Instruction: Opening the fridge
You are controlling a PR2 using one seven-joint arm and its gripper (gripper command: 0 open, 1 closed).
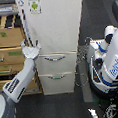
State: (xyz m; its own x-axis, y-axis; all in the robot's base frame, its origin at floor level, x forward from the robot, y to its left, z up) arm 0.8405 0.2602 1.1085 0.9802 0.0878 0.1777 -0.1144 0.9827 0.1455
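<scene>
The fridge (57,30) is a tall white unit in the middle of the exterior view. Its large upper door carries a small green-and-white sticker (34,6), and two lower drawers below it have curved silver handles (54,58). My arm reaches up from the lower left. My gripper (32,48) sits at the left edge of the upper door, just above the top drawer. Its fingers (37,45) look spread open at the door's long vertical edge handle, but the image is too coarse to confirm contact. The upper door appears flush with the body.
A tan wooden drawer cabinet (8,53) stands directly to the left of the fridge, close behind my arm. A second white robot (109,57) with cables stands on the exterior view's right. Dark floor lies in front of the fridge.
</scene>
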